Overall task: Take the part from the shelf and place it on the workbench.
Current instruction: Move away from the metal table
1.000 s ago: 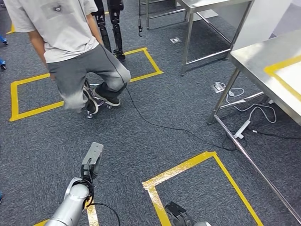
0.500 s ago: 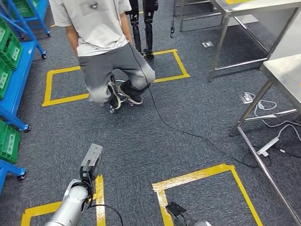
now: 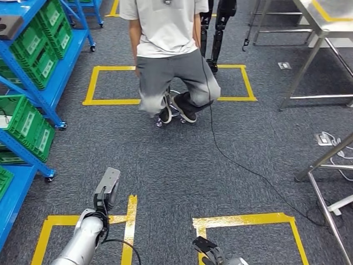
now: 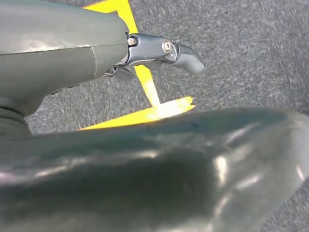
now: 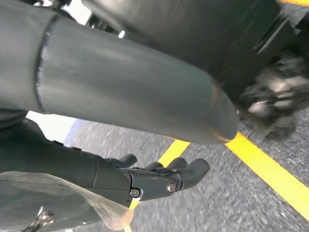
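Note:
A blue shelf (image 3: 51,95) with green bins (image 3: 39,48) stands at the left of the head view. A grey object (image 3: 8,25) lies on its upper level; I cannot tell what it is. Steel workbenches (image 3: 329,25) stand at the far right. My left arm (image 3: 88,233) hangs low over the carpet, and its hand (image 4: 155,48) has its fingers stretched out with nothing in them. My right hand (image 3: 207,249) hangs at the bottom edge, fingers (image 5: 182,171) loosely extended and empty. A translucent film (image 5: 73,200) shows beside that wrist.
A person (image 3: 170,49) crouches on a wheeled stool straight ahead, between shelf and benches. A black cable (image 3: 241,163) runs across the carpet from there. Yellow tape squares (image 3: 245,221) mark the floor. A bench leg (image 3: 322,160) and a power strip (image 3: 325,138) sit at the right.
The whole view has swung left: the blue shelf has come into view and the workbench has slid toward the right edge. Both arms keep the same hanging pose.

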{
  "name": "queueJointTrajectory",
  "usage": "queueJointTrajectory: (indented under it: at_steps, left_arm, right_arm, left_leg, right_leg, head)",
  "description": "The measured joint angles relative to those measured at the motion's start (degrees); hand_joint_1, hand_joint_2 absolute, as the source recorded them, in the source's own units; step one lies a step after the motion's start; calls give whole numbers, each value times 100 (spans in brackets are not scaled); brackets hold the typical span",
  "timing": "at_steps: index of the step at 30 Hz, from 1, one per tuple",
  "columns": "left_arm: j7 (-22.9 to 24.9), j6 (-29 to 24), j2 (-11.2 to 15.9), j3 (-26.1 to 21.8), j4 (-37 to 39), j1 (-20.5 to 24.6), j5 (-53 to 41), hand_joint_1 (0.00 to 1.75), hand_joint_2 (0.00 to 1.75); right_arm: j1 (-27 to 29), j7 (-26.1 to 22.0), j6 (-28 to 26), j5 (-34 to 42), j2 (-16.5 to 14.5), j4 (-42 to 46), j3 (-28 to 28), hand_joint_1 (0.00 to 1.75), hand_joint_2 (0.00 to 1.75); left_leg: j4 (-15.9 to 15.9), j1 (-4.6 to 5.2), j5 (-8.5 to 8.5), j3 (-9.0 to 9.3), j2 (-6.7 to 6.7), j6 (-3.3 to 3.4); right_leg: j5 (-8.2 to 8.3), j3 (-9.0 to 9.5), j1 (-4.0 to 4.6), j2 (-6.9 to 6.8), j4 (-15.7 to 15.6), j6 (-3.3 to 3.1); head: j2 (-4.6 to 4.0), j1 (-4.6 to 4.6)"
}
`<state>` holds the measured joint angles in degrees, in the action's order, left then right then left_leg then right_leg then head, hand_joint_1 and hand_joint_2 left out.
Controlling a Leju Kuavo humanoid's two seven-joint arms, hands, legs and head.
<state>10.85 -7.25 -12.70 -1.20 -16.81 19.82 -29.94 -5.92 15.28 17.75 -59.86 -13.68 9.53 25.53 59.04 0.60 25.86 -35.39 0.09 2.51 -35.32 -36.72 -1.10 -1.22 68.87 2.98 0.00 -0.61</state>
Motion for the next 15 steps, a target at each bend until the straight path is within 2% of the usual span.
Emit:
queueJointTrajectory:
  at_steps: [1,2,3,4,5,6,7,8,9,10,11,13,14,15]
  left_arm:
    - [5,22,-4,-1,1,9,4,0,0]
    - [15,39,-4,-3,2,10,8,0,0]
    - [27,54,-2,-5,3,11,11,0,0]
    - [39,63,0,-9,4,13,13,0,0]
    - [47,70,1,-11,4,16,13,0,0]
    - [51,76,1,-14,4,25,13,0,0]
    - [51,79,0,-16,4,35,14,0,0]
    - [50,82,1,-19,5,42,14,0,0]
    - [50,84,6,-21,7,44,15,0,0]
    - [49,85,15,-22,10,39,15,0,0]
    - [49,86,27,-22,14,33,15,0,0]
    - [51,90,47,-23,19,41,15,0,0]
    - [53,94,50,-24,19,52,15,0,0]
    - [56,98,51,-25,20,62,15,0,0]
  right_arm:
    - [-21,89,1,-24,-3,0,-4,0,0]
    - [-44,162,2,-40,-8,0,-5,0,0]
    - [-69,214,4,-46,-16,0,-5,0,0]
    - [-96,246,8,-50,-26,0,-5,0,0]
    - [-122,262,13,-51,-36,0,-5,0,0]
    - [-144,272,22,-51,-50,-1,-7,0,0]
    - [-163,276,33,-51,-62,-1,-8,0,0]
    - [-176,277,42,-52,-76,-2,-9,0,0]
    - [-187,281,49,-57,-89,-2,-9,0,0]
    - [-195,283,55,-64,-98,-1,-9,0,0]
    - [-202,286,57,-78,-108,-1,-9,0,0]
    - [-210,287,60,-107,-127,0,-9,0,0]
    - [-210,287,60,-118,-134,0,-9,0,0]
    - [-207,288,60,-122,-138,0,-9,0,0]
  left_leg:
    - [1,4,0,1,-76,10]
    - [3,7,1,3,-158,11]
    - [5,8,2,8,-242,12]
    - [8,6,3,15,-329,9]
    - [14,0,8,19,-414,1]
    - [32,2,15,10,-495,-15]
    - [52,-3,17,-11,-569,-37]
    - [65,-11,11,-38,-635,-67]
    - [69,-20,-2,-63,-699,-100]
    - [63,-35,-14,-80,-758,-130]
    - [74,-37,-4,-93,-734,-159]
    - [328,-22,159,-207,-488,-210]
    - [619,-18,313,-337,-316,-234]
    - [997,-23,486,-513,-205,-257]
  right_leg:
    - [-103,-209,3,63,366,-5]
    - [-98,-353,7,94,569,-12]
    - [20,-395,8,112,554,-22]
    - [230,-326,6,138,315,-35]
    - [468,-188,-4,225,-61,-44]
    - [636,-29,-23,358,-425,-50]
    - [726,108,-38,477,-710,-55]
    - [742,189,-46,568,-867,-59]
    - [715,228,-43,583,-909,-69]
    - [711,247,-37,532,-931,-88]
    - [719,260,-36,473,-947,-112]
    - [722,302,-36,333,-983,-178]
    - [713,323,-27,251,-991,-210]
    - [697,339,-15,165,-993,-237]
  head:
    - [0,7]
    - [0,9]
    - [0,9]
    - [0,8]
    - [0,9]
    - [0,6]
    - [0,4]
    - [0,3]
    - [0,2]
    - [0,1]
    - [0,0]
    - [0,-30]
    - [0,-44]
    - [0,-57]
